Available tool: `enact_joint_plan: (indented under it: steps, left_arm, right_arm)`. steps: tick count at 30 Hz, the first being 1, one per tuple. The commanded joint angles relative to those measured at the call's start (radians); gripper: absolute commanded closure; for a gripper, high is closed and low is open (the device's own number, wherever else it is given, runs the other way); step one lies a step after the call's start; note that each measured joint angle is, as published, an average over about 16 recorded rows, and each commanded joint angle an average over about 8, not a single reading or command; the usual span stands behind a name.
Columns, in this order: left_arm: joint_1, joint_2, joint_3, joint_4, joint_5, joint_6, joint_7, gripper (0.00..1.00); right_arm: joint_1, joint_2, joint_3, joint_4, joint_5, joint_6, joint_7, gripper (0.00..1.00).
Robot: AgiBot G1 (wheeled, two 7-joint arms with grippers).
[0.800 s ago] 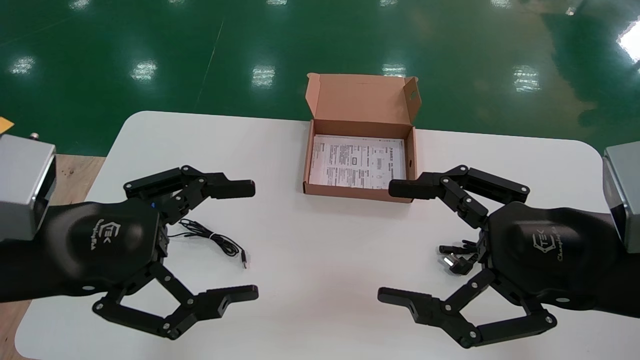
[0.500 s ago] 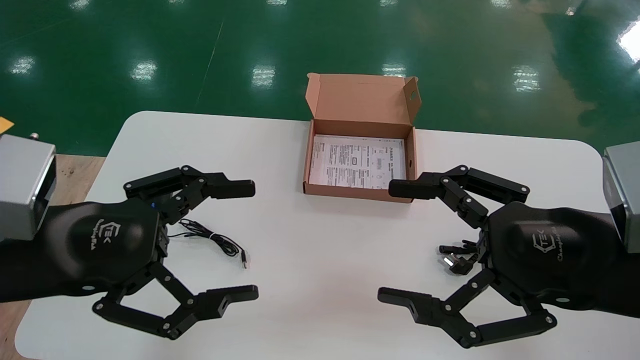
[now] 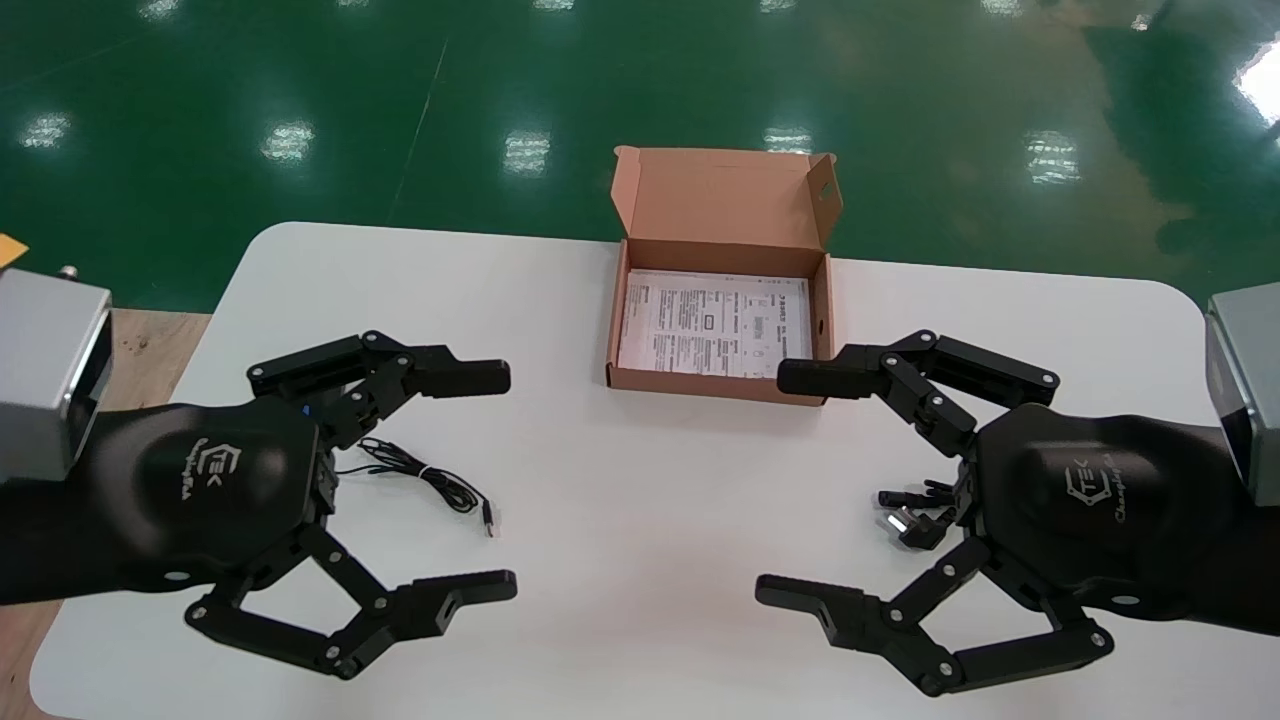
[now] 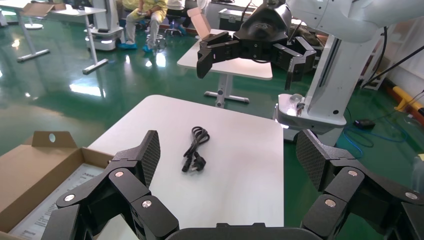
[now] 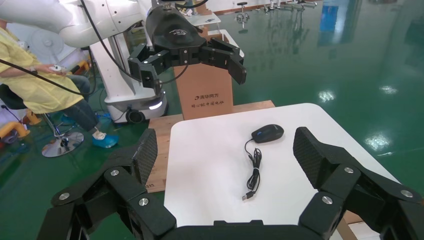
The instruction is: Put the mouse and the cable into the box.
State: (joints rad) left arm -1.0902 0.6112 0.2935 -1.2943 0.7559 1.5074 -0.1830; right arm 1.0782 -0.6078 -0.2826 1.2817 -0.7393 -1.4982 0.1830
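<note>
The left hand (image 3: 500,480) hangs over the near left part of the bench (image 3: 640,500). Its two fingers are spread wide and hold nothing. Under its body lies the mouse (image 5: 267,133), near the left edge of the bench; the head view does not show it, but the right wrist view does. It is black and it rests flat on the bench. The mouse cord (image 3: 440,485) runs from it toward the middle of the bench, partly bundled, and its plug end lies free between the two left fingers as seen from above.

The right hand (image 3: 775,483) hangs over the near right part of the bench. Its fingers are also spread wide, with nothing between them. Below it, toward the right edge, lies the power cable (image 4: 196,148), black and coiled, with its plug on the side nearer the middle of the bench. In the head view only the plug end shows beside the hand.

The box (image 3: 715,385) stands at the middle of the far edge, well apart from both the mouse and the power cable. Its lid stands open on the far side. Inside lies only a printed sheet (image 3: 712,322), flat on the bottom. The upper right fingertip is just beside the near right corner of the box in the head view.
</note>
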Motion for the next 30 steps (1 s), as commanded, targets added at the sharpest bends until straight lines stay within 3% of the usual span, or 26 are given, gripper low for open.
enact_joint_plan:
  steps: [1,4,8,17,22,30]
  left_arm:
    - [0.010,0.000,-0.006,0.004,-0.014,-0.007,-0.001,0.00]
    - [-0.036,0.000,0.028,-0.019,0.054,0.026,0.009,0.00]
    - [-0.168,0.016,0.143,-0.042,0.209,0.071,0.053,0.00]
    - [-0.436,0.089,0.431,0.056,0.517,0.077,0.226,0.00]
    - [-0.520,0.165,0.539,0.197,0.652,0.071,0.343,0.00]
    - [-0.595,0.312,0.632,0.501,0.743,0.049,0.518,0.00]
  right_arm:
    - [-0.001,-0.003,0.001,0.000,0.005,0.003,0.002,0.00]
    - [0.004,0.010,-0.004,0.000,-0.016,-0.009,-0.006,0.00]
    - [0.029,0.060,-0.024,0.000,-0.096,-0.049,-0.048,0.00]
    - [0.191,0.163,-0.183,-0.038,-0.398,-0.089,-0.281,0.00]
    - [0.279,0.137,-0.268,-0.180,-0.529,-0.079,-0.398,0.00]
    - [0.402,0.019,-0.355,-0.468,-0.696,-0.050,-0.560,0.00]
